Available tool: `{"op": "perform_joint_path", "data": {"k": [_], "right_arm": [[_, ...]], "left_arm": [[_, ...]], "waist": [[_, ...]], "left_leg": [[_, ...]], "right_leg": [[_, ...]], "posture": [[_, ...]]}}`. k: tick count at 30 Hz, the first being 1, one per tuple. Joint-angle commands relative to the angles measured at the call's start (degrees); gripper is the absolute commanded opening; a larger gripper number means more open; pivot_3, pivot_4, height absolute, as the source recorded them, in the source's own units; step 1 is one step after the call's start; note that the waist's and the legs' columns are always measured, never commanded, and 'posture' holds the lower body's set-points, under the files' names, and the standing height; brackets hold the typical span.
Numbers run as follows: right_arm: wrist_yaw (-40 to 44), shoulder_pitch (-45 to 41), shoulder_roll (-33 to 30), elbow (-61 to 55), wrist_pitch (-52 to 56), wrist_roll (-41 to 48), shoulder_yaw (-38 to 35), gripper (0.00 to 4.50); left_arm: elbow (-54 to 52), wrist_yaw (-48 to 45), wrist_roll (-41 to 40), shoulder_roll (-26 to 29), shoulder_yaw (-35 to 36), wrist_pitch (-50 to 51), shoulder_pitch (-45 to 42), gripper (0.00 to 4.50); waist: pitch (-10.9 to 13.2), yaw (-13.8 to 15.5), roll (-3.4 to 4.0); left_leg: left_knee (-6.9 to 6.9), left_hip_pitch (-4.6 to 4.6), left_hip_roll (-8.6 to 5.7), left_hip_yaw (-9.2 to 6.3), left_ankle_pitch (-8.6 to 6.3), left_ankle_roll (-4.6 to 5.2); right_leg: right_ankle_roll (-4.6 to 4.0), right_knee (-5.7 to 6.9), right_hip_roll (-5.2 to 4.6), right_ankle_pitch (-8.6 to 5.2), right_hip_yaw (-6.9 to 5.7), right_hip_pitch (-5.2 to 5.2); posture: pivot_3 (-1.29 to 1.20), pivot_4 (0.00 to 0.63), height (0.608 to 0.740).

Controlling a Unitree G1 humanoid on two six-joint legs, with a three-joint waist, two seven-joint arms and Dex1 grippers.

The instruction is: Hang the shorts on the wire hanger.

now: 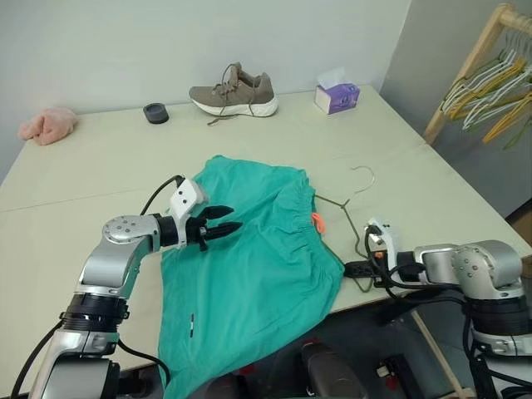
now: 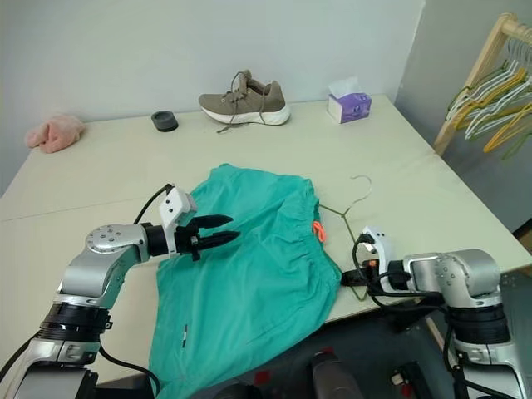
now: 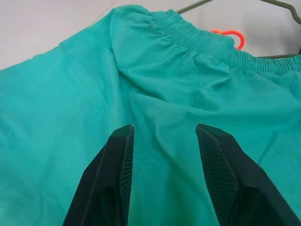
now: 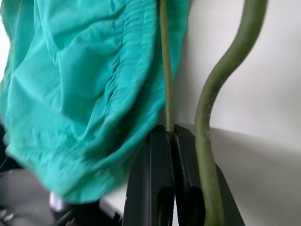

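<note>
A: Left eye view first, and we lose a good part of the wire hanger (image 1: 359, 218): its hook curls in plain sight on the table (image 1: 100, 179), but one side of the triangle slips under the waistband of the shorts (image 1: 249, 266) and is hidden there.

B: We see the shorts themselves cut off too. They lie spread on the near part of the table and their lower end spills over the front edge, out of the picture.

A: Down at the right gripper (image 4: 168, 129), we're looking along its fingers, and they're pinched tight on a thin run of the hanger's wire. A second, thicker-looking strand curves past just beside them, too blurred for us to say which part of the hanger it is.

B: So that wire is held at the near corner of the hanger, right at the table's edge, just beside the waistband and the orange tag (image 1: 317, 221).

A: And the left gripper (image 1: 234, 219)? We have its fingers parted, gripping nothing, hanging over the middle of the teal cloth.

B: The tips don't touch the fabric.
</note>
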Motion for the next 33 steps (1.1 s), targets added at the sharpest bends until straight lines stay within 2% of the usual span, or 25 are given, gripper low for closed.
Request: {"op": "perform_joint_path", "data": {"k": [1,6,8,11,14,17,24,26,33], "right_arm": [[-0.5,-2.0,-0.5,-3.3,-4.4,-0.9,-1.2,0.0],[-1.5,-2.8,-0.3,-5.7,-8.3,-2.2,-0.4,0.0],[-1.2,-3.0,-0.9,-7.7,-12.2,-4.1,2.1,0.0],[-0.4,-3.0,-2.3,-9.6,-18.6,-8.2,6.8,0.0],[1.3,-3.2,-4.4,-10.2,-24.7,-12.5,11.7,0.0],[3.0,-3.4,-6.3,-10.3,-29.5,-16.1,15.3,0.0],[8.3,-3.6,-11.7,-9.9,-42.3,-26.5,23.0,0.0],[9.6,-3.7,-12.4,-9.8,-45.2,-28.6,24.1,0.0],[13.1,-3.9,-13.0,-10.5,-51.3,-34.2,26.0,0.0]], "left_arm": [[-1.9,0.9,-0.7,0.4,2.2,-0.6,0.0,2.2],[-0.9,3.0,-2.0,-0.6,4.1,0.8,-1.4,2.2],[-0.2,3.4,-2.5,-0.8,5.0,1.4,-2.4,2.2],[0.9,3.9,-4.3,-0.6,7.3,2.6,-5.1,2.75],[2.2,3.5,-6.0,0.8,9.6,3.1,-9.8,3.69],[3.1,0.3,-7.1,3.1,9.9,3.7,-13.3,4.45],[4.4,-14.1,-5.3,10.5,4.3,0.4,-17.5,4.48],[6.1,-17.9,-1.8,12.0,1.1,-4.6,-18.5,4.48],[12.5,-21.2,4.3,9.5,-4.0,-15.2,-21.6,4.48]], "waist": [[0.0,0.1,0.0],[0.0,0.2,0.0],[0.0,0.3,0.0],[0.0,0.2,-0.01],[0.0,0.3,-0.02],[0.0,0.3,-0.03],[0.0,0.1,-0.01],[0.0,0.1,-0.02],[0.0,0.2,-0.02]], "left_leg": [[0.0,0.0,0.0,-0.01,0.0,0.0],[0.0,-0.06,0.0,-0.04,0.0,0.0],[0.0,-0.07,0.0,-0.04,0.0,0.0],[0.02,-0.07,0.0,-0.05,0.0,0.0],[0.04,-0.1,-0.01,-0.06,0.0,0.0],[0.04,-0.11,-0.02,-0.06,0.0,-0.01],[0.03,-0.11,-0.01,-0.05,0.01,-0.03],[0.03,-0.1,-0.02,-0.06,0.02,-0.03],[0.11,-0.09,-0.05,-0.03,0.02,-0.02]], "right_leg": [[0.01,0.0,0.0,-0.01,-0.02,0.0],[-0.02,-0.01,0.0,0.01,-0.05,-0.02],[-0.01,-0.01,-0.01,0.01,-0.06,-0.02],[0.03,0.01,-0.01,0.0,-0.08,-0.04],[0.03,0.0,-0.01,0.01,-0.11,-0.04],[-0.03,-0.03,-0.01,0.04,-0.1,-0.04],[-0.1,0.0,-0.01,0.08,-0.12,-0.08],[-0.08,0.0,-0.01,0.07,-0.14,-0.08],[-0.06,0.04,-0.01,0.06,-0.12,-0.07]], "posture": [[-0.22,0.099,0.74],[-0.23,0.096,0.74],[-0.23,0.095,0.74],[-0.23,0.093,0.74],[-0.22,0.087,0.74],[-0.22,0.087,0.74],[-0.21,0.079,0.74],[-0.21,0.079,0.74],[-0.22,0.081,0.74]]}}
